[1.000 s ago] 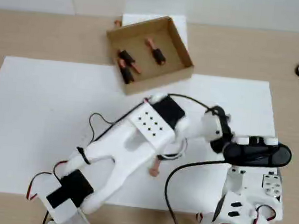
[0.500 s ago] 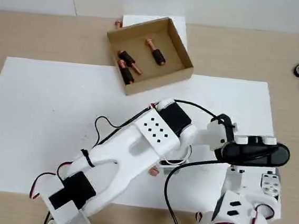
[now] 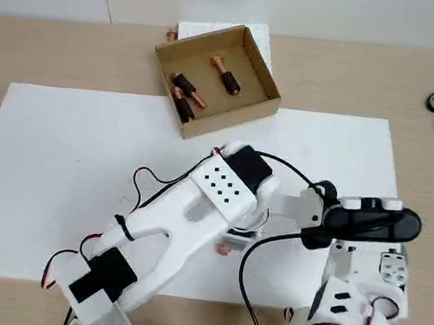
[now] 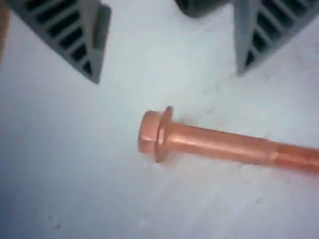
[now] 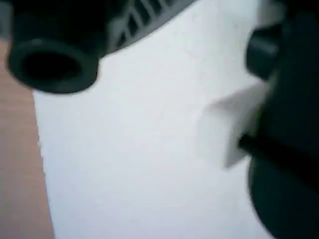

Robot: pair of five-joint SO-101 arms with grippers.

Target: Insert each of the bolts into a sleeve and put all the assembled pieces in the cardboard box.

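White paper [image 4: 75,189]: copper bolt [image 4: 214,142] below released L end effector [image 4: 168,71]; R end effector [image 5: 107,37] grasps hollow black sleeve [image 5: 50,67].

bolt [image 4: 224,144] shank cut off, sleeve [image 5: 50,63] blurred

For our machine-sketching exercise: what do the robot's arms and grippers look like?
Both arms have white plastic shells with black motor blocks. The left arm carries a plate with rows of dark holes, plus black and red cables; its gripper has grey ribbed fingers. The right arm trails a black cable.
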